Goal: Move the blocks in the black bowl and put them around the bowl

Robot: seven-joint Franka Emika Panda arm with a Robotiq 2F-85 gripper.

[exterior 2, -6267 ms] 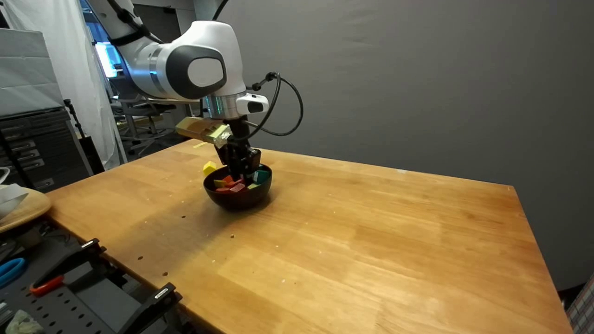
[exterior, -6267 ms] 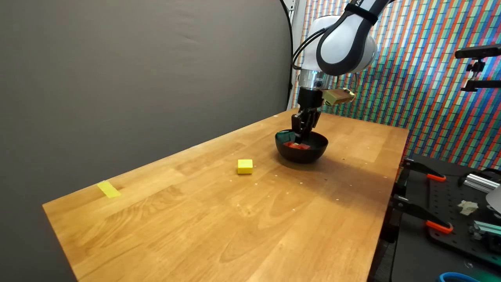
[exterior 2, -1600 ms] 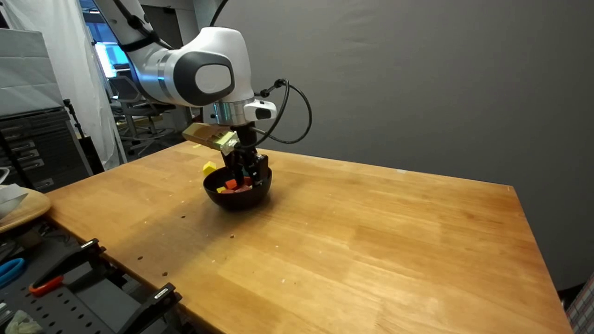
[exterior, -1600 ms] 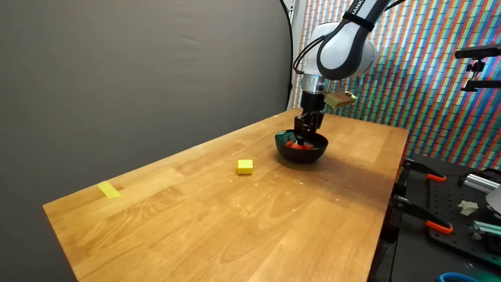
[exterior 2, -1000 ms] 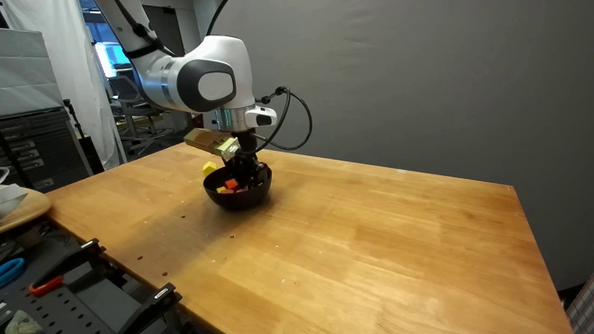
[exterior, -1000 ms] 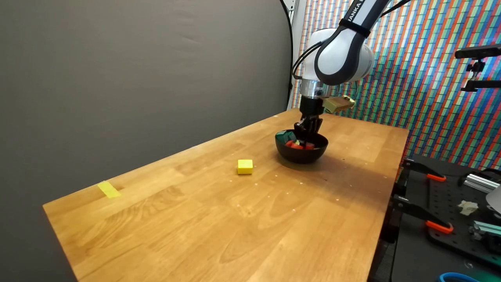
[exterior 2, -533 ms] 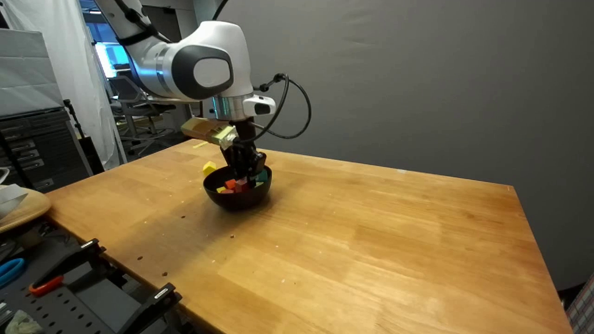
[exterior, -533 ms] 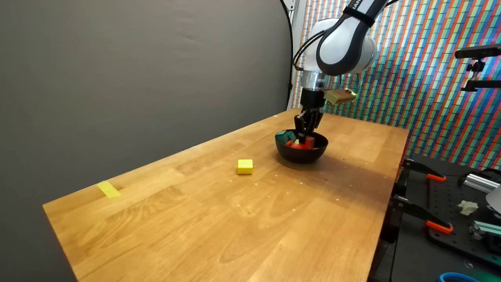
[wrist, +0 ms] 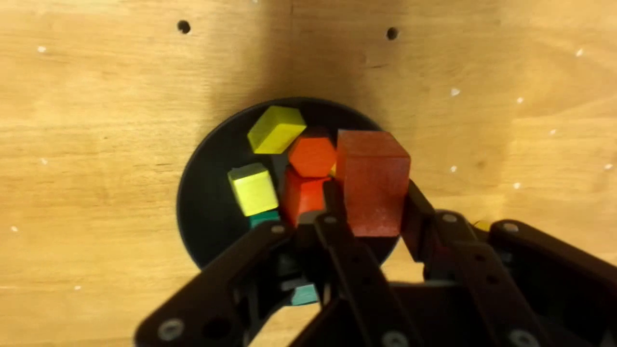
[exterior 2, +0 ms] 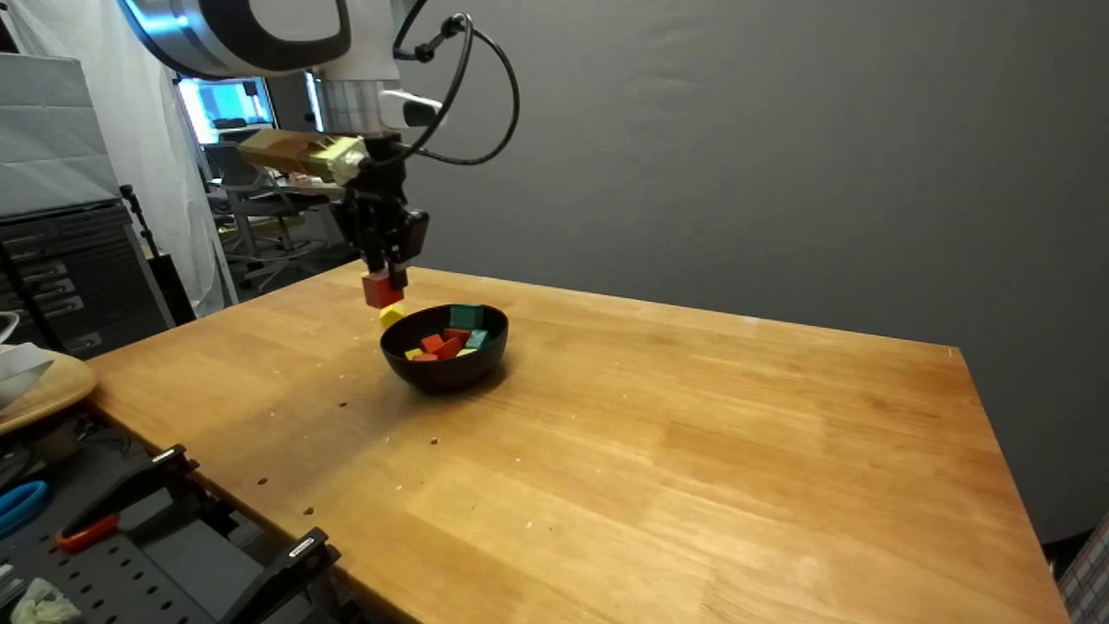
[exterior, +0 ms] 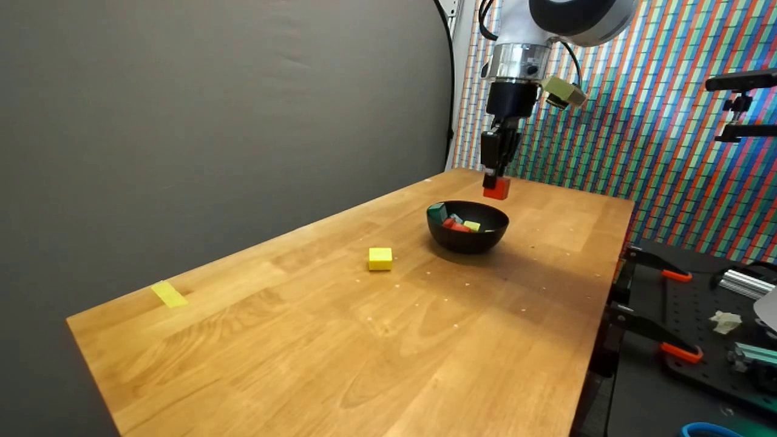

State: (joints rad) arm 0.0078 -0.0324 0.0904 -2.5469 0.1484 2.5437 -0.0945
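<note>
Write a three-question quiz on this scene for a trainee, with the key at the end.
1. What colour is the held block, gripped in the jaws? (a) green (b) red (c) yellow
2. True or false: the black bowl contains at least one green block.
3. Fill in: the loose block, lying on the table apart from the bowl, is ____.
Key: 1 b, red; 2 true; 3 yellow.

We count one round, glossy black bowl [exterior: 467, 244], one black two-fingered gripper [wrist: 373, 205], one light-brown wooden table [exterior: 303, 364], one flat yellow strip [exterior: 169, 294] and two black clamps with orange-red handles [exterior: 654, 331]. We make out at least three red box-shaped blocks [wrist: 312, 156], three yellow box-shaped blocks [exterior: 380, 259] and two green box-shaped blocks [exterior 2: 466, 317], some partly hidden.
</note>
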